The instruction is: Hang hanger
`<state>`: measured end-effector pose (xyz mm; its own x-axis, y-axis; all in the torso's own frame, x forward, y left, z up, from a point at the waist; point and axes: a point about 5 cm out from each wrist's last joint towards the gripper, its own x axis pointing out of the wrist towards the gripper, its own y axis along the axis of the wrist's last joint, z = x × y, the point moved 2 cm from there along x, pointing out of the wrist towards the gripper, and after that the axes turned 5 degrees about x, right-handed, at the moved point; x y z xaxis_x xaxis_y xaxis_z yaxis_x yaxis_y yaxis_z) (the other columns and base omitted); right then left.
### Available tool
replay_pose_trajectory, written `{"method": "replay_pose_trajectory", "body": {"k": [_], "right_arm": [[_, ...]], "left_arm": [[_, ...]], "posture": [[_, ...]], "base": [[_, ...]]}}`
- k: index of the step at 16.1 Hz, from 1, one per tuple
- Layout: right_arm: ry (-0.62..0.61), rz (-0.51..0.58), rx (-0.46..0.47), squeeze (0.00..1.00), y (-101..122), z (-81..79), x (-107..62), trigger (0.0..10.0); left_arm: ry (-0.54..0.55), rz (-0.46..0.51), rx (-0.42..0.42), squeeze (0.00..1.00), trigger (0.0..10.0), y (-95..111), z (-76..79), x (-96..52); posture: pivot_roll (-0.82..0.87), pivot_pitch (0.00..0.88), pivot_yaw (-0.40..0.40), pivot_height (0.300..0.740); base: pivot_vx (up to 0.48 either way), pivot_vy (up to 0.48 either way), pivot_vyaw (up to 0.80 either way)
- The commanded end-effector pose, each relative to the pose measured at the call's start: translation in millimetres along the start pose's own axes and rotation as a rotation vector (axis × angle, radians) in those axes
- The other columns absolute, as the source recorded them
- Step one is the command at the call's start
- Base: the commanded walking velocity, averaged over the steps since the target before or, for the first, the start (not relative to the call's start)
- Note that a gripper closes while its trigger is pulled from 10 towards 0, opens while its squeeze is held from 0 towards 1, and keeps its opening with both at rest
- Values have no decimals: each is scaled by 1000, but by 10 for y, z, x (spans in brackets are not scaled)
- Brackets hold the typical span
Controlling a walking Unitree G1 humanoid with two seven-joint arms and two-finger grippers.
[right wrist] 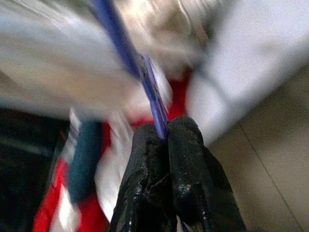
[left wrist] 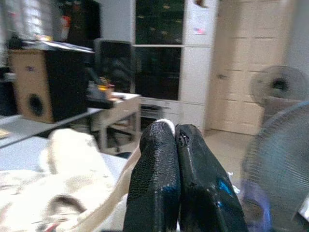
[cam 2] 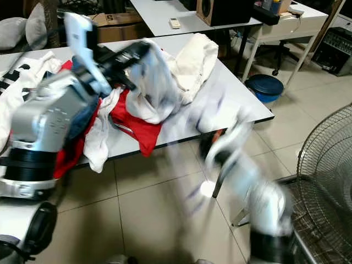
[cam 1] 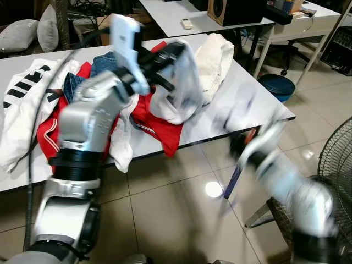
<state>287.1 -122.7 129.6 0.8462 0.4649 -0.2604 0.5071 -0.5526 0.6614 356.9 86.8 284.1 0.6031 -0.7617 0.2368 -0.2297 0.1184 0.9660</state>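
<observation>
We are pinching the thin purple plastic hanger (right wrist: 153,99) in our right pincer (right wrist: 166,133), its fingers closed, the hanger running toward eleven o'clock; our left pincer (left wrist: 175,133) is gripping a white garment (cam 1: 181,91) over the white table (cam 1: 250,104).

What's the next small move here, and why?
Probably steady the right gripper, then feed its purple hanger into the white garment the left gripper holds lifted over the table. Both are shut on their items, and the right arm is motion-blurred.

Home workroom: clothes-heaped table (cam 1: 258,104), speaker (cam 1: 234,10), fan (cam 1: 335,159).
</observation>
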Motion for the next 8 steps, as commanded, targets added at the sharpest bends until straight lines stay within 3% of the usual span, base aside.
{"method": "replay_pose_trajectory", "body": {"k": [1,2,4,5,8], "right_arm": [[-35,-34,-60,0,-17,12,-50,10000],[-27,-26,-26,0,-12,12,-99,10000],[2,-10,-78,0,31,-39,-179,10000],[75,38,16,0,87,-145,-222,10000],[91,68,8,0,139,-202,-303,10000]], "left_arm": [[-50,28,24,0,0,83,73,29],[-80,6,28,0,0,26,118,38],[-113,-48,54,0,0,-90,165,7],[-111,-77,76,0,0,-145,164,-16],[-104,-103,91,0,0,-195,142,-51]], "posture": [[-166,0,66,740],[-166,0,66,740],[-170,0,72,740],[-170,0,70,740],[-168,0,67,740]], "base": [[0,0,0],[0,0,0],[0,0,0],[0,0,0],[0,0,0]]}}
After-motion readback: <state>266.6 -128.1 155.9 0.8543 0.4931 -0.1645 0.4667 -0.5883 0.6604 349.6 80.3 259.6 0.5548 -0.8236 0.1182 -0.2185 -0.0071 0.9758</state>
